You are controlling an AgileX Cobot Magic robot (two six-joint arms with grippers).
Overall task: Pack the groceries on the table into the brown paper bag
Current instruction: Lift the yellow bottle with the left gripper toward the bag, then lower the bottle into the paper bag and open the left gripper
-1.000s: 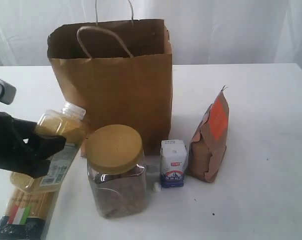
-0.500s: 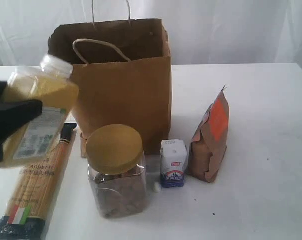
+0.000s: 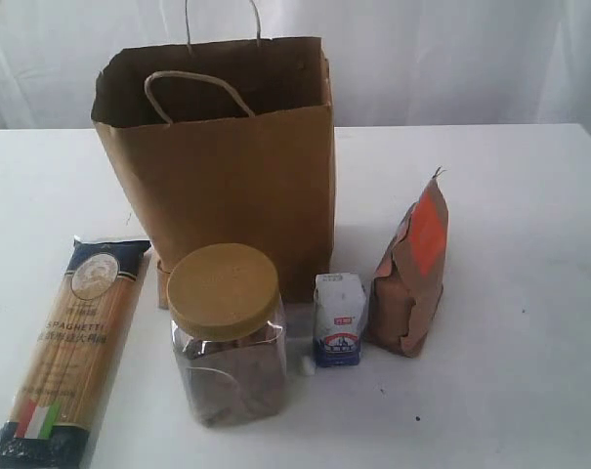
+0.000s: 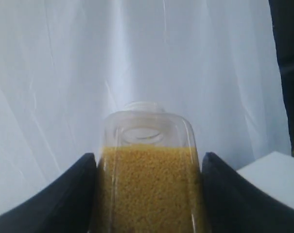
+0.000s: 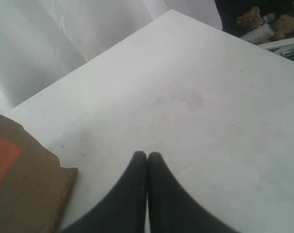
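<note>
Two grippers differ: your left gripper (image 4: 149, 162) clamps the yellow-grain bottle (image 4: 149, 189) before a white curtain (image 4: 64, 73). Your right gripper (image 5: 147, 158) hangs closed over the bench (image 5: 185, 97) near the brown orange-labelled pouch (image 5: 20, 184); the brown paper bag (image 3: 227, 195) stands open-topped.

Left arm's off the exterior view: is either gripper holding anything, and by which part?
Left gripper holds the yellow-grain bottle by its body, between the fingers. Right gripper is shut, empty.

One brown paper bag (image 3: 227, 186), one spaghetti packet (image 3: 75, 342), one clear tan-lidded jar (image 3: 227, 332), one small white-blue carton (image 3: 339, 320), one brown orange-labelled pouch (image 3: 412, 283), one yellow-grain bottle (image 4: 149, 184), one wide white table (image 3: 510, 195)
</note>
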